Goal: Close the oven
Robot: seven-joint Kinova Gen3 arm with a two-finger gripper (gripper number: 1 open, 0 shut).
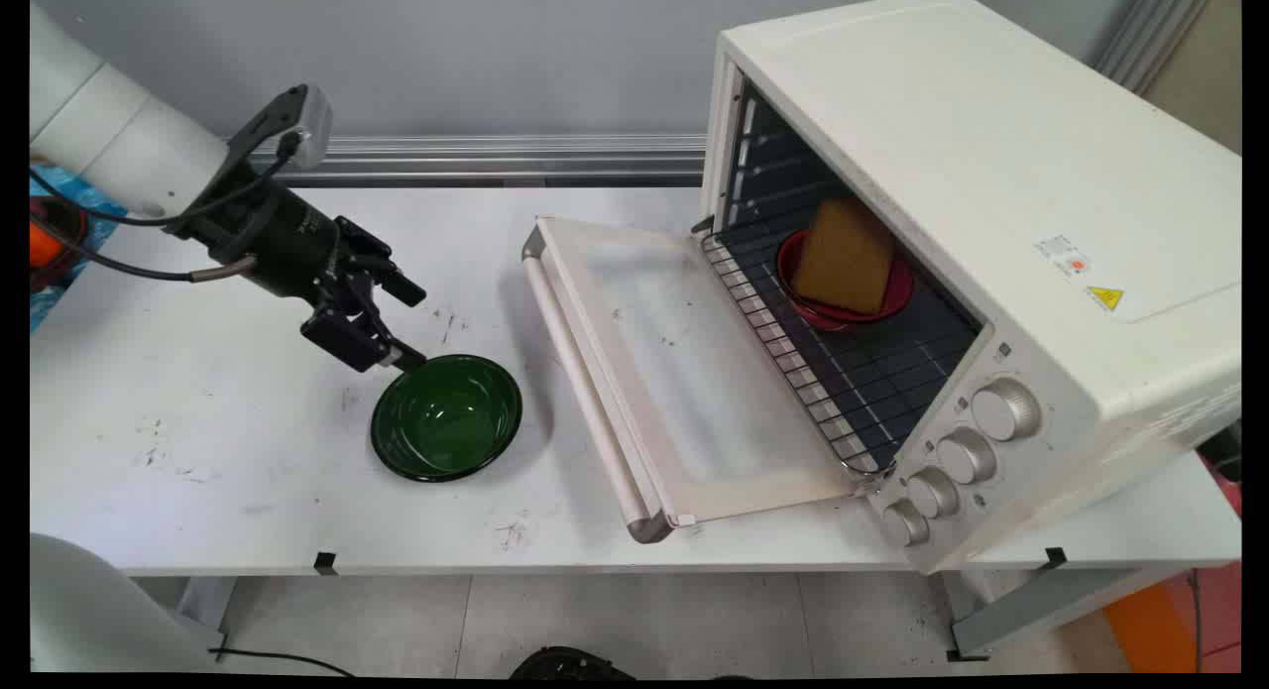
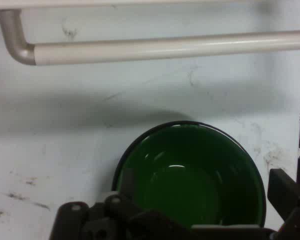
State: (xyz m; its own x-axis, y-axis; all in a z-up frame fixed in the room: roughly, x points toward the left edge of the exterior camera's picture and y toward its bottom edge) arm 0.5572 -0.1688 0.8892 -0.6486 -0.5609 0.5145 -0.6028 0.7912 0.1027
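**Gripper open at green bowl's rim; oven open and loaded**

You had the black two-finger gripper point(image 1: 411, 327) low over the white table point(image 1: 198, 491), jaws spread, holding nothing. Its lower finger sat at the upper-left rim of the round dark-green glazed bowl point(image 1: 446, 416); whether it touched, can't tell. The bowl stood upright and empty on the table, just left of the oven door and apart from it.

The white boxy toaster oven point(image 1: 991, 173) stood at the table's right w/ its glass drop-down door point(image 1: 654, 372) folded flat. Inside, on the wire rack point(image 1: 853, 382), a red dish point(image 1: 805, 273) already carried a tan sponge-like block point(image 1: 845, 256), leaning to the back.

Main view gave you the oven interior and the arm's approach from the left. Hand view gave neither, but showed the bowl's inside up close, the left finger point(image 2: 127, 181) overlapping the rim, the right one well out past the bowl's other side, and the door's grey handle bar point(image 2: 165, 47) beyond.
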